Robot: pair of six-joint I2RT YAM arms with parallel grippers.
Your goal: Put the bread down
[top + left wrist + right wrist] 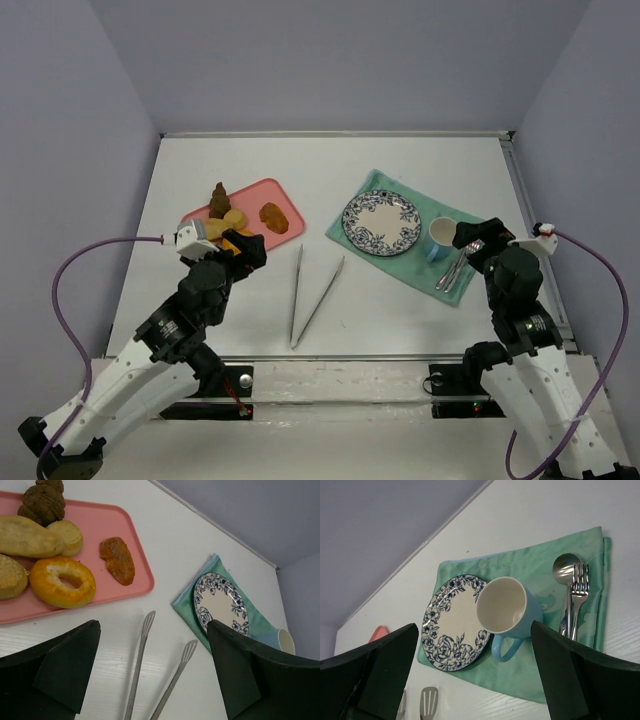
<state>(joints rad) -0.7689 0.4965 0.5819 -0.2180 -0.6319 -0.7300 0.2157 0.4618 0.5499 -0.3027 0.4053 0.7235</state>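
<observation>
A pink tray [255,190] at the left holds several breads: a bagel [45,587], a long roll [25,537], a dark brown swirl [219,197] and a reddish-brown piece [274,217]. A blue floral plate [381,222] lies empty on a green placemat [400,262]. My left gripper [245,250] is open and empty, hovering at the tray's near edge; in its wrist view [152,630] the tongs lie between its fingers, below them. My right gripper [470,240] is open and empty above the placemat, near the cup; in its wrist view [472,630] the plate [452,625] shows ahead.
Metal tongs [305,295] lie on the white table between tray and placemat, tips pointing away. A light blue cup [441,238] stands right of the plate. A fork and spoon [455,268] lie on the placemat's right edge. Grey walls enclose the table.
</observation>
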